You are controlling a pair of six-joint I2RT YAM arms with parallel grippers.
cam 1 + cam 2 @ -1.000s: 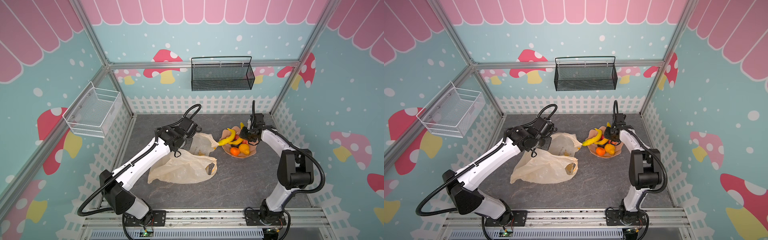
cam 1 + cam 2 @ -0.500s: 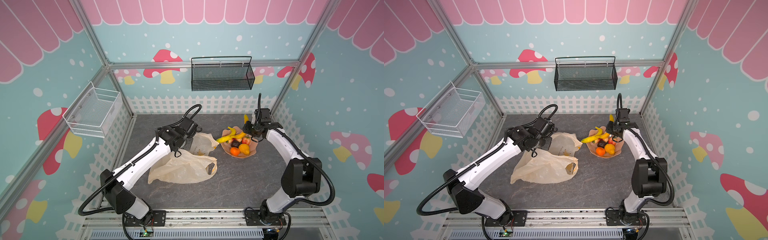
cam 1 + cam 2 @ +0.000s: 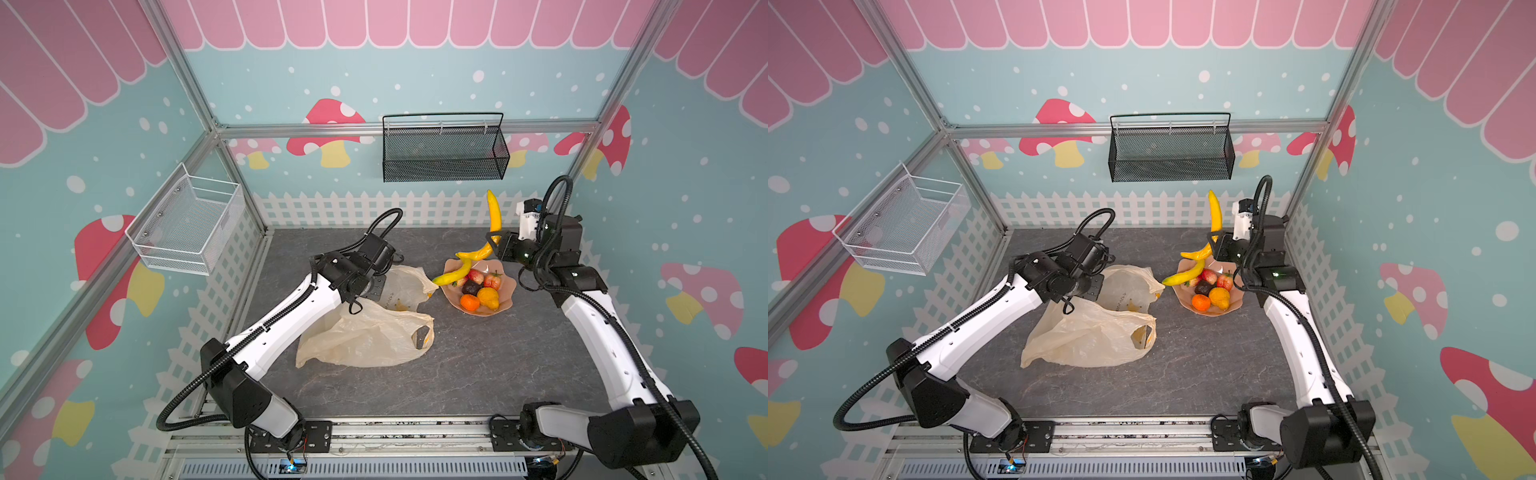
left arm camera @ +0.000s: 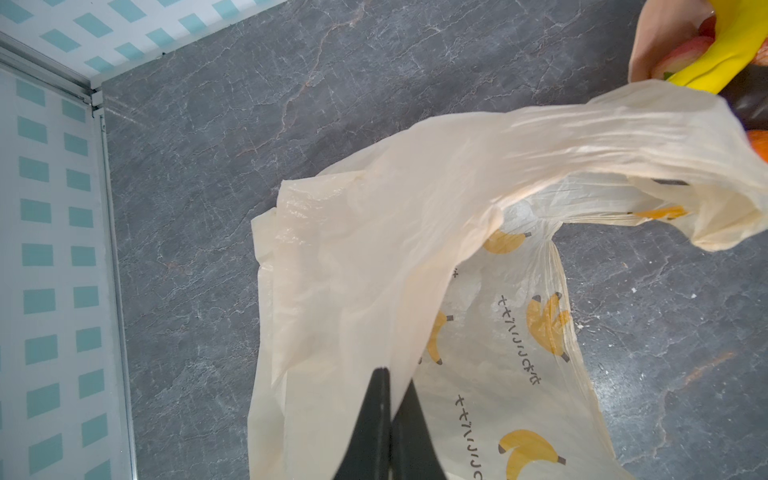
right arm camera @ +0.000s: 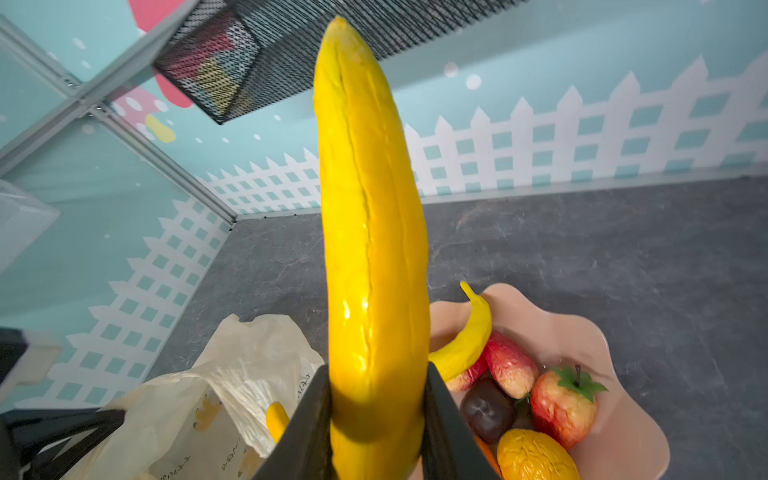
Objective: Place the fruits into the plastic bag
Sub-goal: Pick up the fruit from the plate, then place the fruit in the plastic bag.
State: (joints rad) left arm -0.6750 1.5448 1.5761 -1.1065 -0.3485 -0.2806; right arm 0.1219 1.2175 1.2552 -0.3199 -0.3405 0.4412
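A toy banana (image 3: 493,212) stands upright above the pink bowl (image 3: 508,293), clamped around its middle in the right gripper (image 5: 376,409). The arm is bent in from the right, wrist high over the bowl. Just beside the bowl lies the plastic bag (image 3: 365,332) — its rim pinched in the closed left gripper (image 4: 390,386), apparently to keep the mouth open for the drop. The other fruits (image 3: 478,291) sit in the bowl.

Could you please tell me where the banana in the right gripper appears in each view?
In a top view: held banana, back right, over the pink bowl's far rim.
In a top view: held banana, same place.
Left wrist: not in it.
Right wrist: held banana, centre, nearly full height.
Shared landmark: the pink bowl.
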